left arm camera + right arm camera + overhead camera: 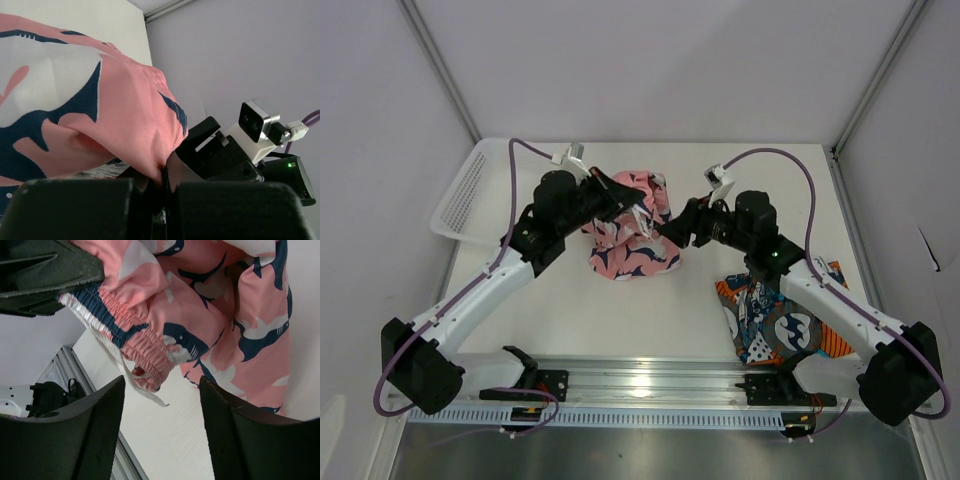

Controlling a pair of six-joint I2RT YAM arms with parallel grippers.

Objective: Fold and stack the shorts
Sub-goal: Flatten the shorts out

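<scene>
- The printed shorts (775, 325), blue, orange, white and grey, lie crumpled on the near right of the counter (650, 310).
- The right hand (666, 232) is open, with its fingers (85, 435) apart on either side of the waistband (145, 347) of the pink shorts (625, 240), not gripping it.
- The pink shorts sit bunched at mid-counter, the waistband end raised.
- The left hand (638, 211) is closed, pinching a fold of the pink fabric.
- A white mesh basket (460, 200) sits at the far left.
</scene>
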